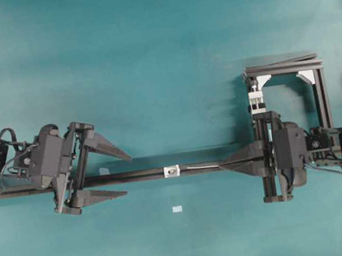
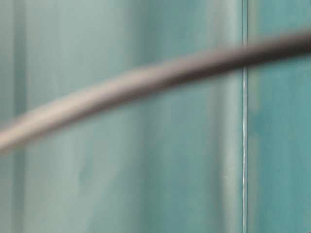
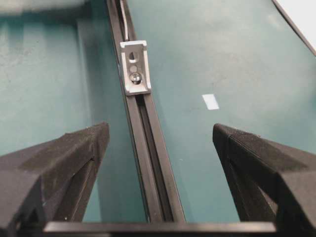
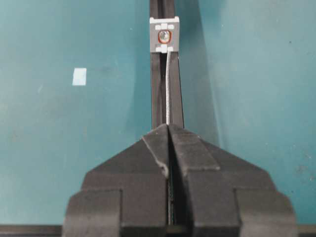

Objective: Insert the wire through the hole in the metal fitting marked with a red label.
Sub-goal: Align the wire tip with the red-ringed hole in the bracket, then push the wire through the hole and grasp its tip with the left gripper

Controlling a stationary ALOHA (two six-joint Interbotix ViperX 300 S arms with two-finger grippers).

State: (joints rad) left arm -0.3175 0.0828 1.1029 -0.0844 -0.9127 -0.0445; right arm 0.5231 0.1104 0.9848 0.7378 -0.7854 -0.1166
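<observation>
Because the wire [image 4: 168, 86] looks hair-thin, springy, the shut right pincer [image 4: 169, 129] grips it near the metal fitting [image 4: 164, 35]; left pincer [image 3: 158, 136] gapes empty.

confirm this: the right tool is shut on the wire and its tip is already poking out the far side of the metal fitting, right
Not quite. The right tool is shut on the wire, but the right wrist view shows the tip stopping at the near face of the metal fitting, just below the hole, not out the far side.
</observation>
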